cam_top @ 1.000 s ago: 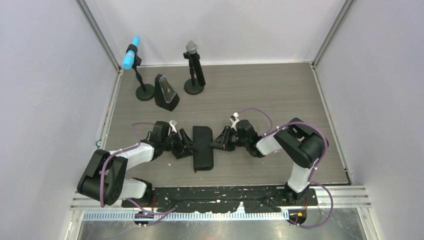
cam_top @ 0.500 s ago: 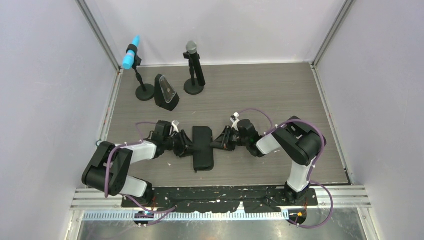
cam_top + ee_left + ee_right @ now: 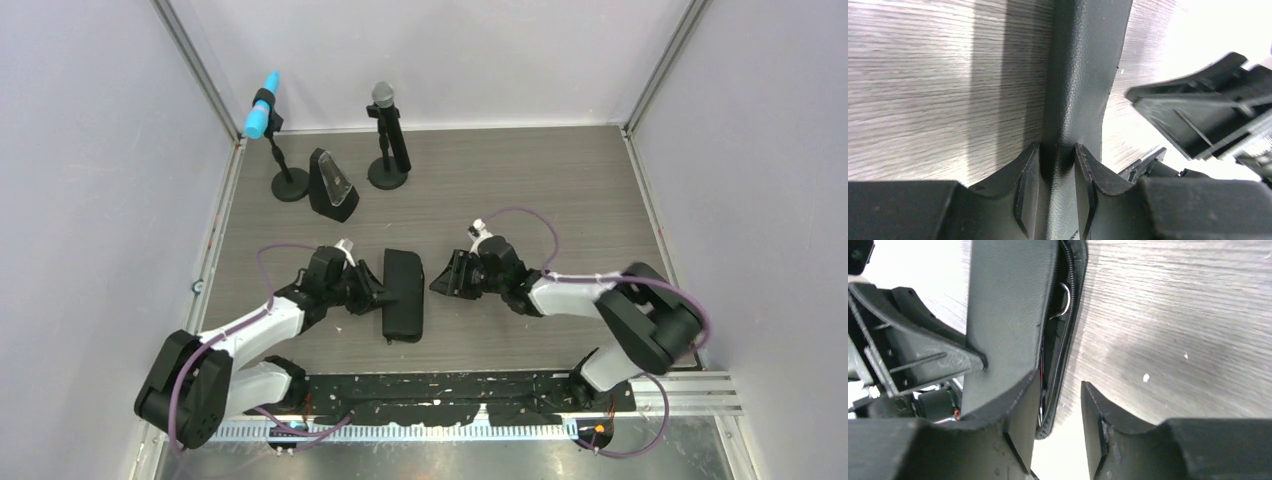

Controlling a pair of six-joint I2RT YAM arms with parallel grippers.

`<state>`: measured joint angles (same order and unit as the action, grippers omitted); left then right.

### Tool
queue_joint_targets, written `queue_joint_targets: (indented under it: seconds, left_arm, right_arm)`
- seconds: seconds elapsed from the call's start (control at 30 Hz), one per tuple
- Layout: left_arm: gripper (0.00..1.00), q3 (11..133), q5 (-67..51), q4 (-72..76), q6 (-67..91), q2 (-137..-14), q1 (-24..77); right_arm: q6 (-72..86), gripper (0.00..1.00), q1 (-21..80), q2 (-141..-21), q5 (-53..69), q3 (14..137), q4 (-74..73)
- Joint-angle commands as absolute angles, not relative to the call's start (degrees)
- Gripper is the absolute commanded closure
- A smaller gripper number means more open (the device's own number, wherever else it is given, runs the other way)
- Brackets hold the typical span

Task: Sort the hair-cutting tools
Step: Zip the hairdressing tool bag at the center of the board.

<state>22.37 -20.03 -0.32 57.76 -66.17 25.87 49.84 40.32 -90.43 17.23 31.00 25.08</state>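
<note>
— Where are the tools?
— Only a thin silver loop (image 3: pixel 1065 299) shows, inside the open zipper of the black pouch (image 3: pixel 405 300) lying on the counter (image 3: pixel 540 190). I cannot tell whether it is a scissor handle.
— And the pincers?
— The left pincer (image 3: pixel 374 291) pinches a fold at the pouch's left edge. The right pincer (image 3: pixel 443 281) stands parted, gripping nothing, with the zipper edge just beside one finger.

1. Right hand (image 3: pixel 438 284) has opened wider and backed off the black pouch (image 3: pixel 404 300) toward frame right; bare table (image 3: pixel 520 190) now shows between them.
2. Left hand (image 3: pixel 376 296) has closed down onto the pouch's left edge.
3. Right arm (image 3: pixel 650 330) elbow dropped to lower right, and left arm (image 3: pixel 190 385) elbow to lower left.
</note>
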Motion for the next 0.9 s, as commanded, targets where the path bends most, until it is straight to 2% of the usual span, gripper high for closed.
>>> queue_joint_targets:
  seconds: [0.0,0.2,0.27,0.47,0.67,0.87]
  left_arm:
    - [0.95,23.91,-13.03,-7.02,59.1,-63.56,26.5]
    - [0.95,24.85,-9.65,-8.43,61.68,-62.32,28.45]
    - [0.95,24.74,-8.6,-8.44,63.24,-62.1,29.09]
    - [0.95,24.48,-7.32,-8.17,67.29,-62.35,30.33]
    - [0.94,23.11,-7.45,-5.29,72.15,-61.95,30.76]
    - [0.94,23.23,-7.94,-5.36,73.07,-61.56,30.76]
  right_arm:
    - [38.98,0.52,44.24,-77.98,4.98,34.2,8.38]
    - [33.15,0.49,56.59,-70.93,-6.77,37.17,-0.34]
    - [31.96,0.49,63.96,-71.16,-10.79,37.86,-1.44]
    - [26.48,0.55,76.72,-77.29,-18.31,42.71,-1.94]
    - [19.2,0.62,81.55,-84.39,-18.62,48.65,-1.73]
    - [17.29,0.62,81.65,-89.94,-17.77,52.93,-4.05]
